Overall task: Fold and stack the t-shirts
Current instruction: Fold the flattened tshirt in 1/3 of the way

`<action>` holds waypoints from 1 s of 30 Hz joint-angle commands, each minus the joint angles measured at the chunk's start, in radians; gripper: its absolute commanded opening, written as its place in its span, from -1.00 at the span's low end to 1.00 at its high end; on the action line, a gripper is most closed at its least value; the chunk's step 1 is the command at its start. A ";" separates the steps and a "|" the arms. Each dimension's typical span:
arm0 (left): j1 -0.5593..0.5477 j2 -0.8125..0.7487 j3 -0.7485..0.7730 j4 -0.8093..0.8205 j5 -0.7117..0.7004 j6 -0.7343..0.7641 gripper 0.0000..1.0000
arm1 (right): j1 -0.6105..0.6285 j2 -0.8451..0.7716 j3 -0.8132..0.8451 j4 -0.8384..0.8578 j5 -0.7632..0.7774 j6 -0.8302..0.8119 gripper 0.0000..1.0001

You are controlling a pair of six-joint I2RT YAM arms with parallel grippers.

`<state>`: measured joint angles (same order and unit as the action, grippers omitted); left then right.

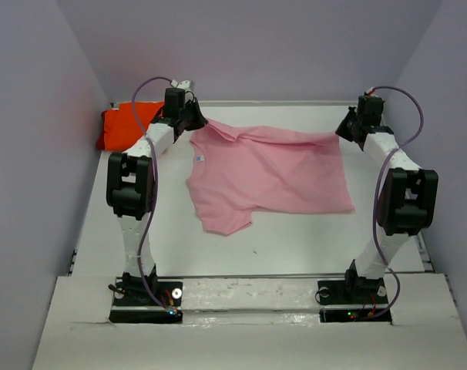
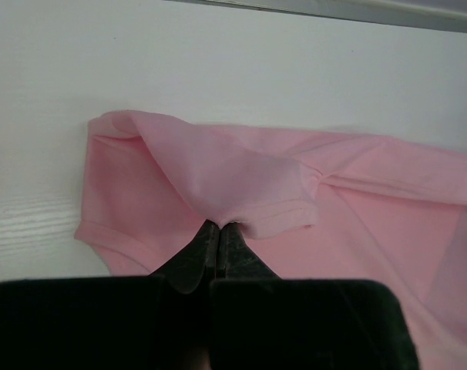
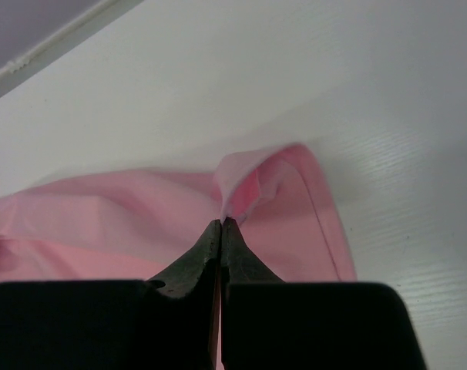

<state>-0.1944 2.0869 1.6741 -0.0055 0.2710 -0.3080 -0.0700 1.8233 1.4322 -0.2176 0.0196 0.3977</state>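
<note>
The light pink t-shirt (image 1: pixel 268 173) lies spread across the middle of the white table. Its far edge is lifted at both ends. My left gripper (image 1: pixel 195 123) is shut on the pink t-shirt's far left corner, pinching a sleeve fold (image 2: pixel 257 208) between its tips (image 2: pixel 220 226). My right gripper (image 1: pixel 343 132) is shut on the far right corner, a bunched hem fold (image 3: pixel 245 185) rising from its tips (image 3: pixel 221 222). The bright orange t-shirt (image 1: pixel 125 123) lies folded at the far left corner of the table, behind my left arm.
Purple walls close in the table on the left, back and right. A raised rail (image 1: pixel 280 103) runs along the table's far edge. The table's bare white surface (image 1: pixel 295 243) lies between the pink shirt and the arm bases.
</note>
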 commanded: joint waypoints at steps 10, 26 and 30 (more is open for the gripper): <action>0.010 -0.226 -0.132 0.022 0.082 -0.019 -1.00 | 0.009 -0.119 -0.026 -0.038 0.086 -0.019 -1.00; 0.013 -0.228 -0.202 -0.118 0.195 -0.065 -1.00 | 0.009 -0.142 -0.180 -0.069 0.102 0.006 -1.00; 0.015 -0.223 -0.258 -0.090 0.247 -0.101 -1.00 | 0.009 -0.134 -0.213 -0.069 0.088 0.015 -1.00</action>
<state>-0.1875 1.8858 1.4574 -0.0902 0.4335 -0.3660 -0.0700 1.7264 1.2396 -0.3008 0.0982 0.3985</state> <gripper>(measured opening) 0.022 0.014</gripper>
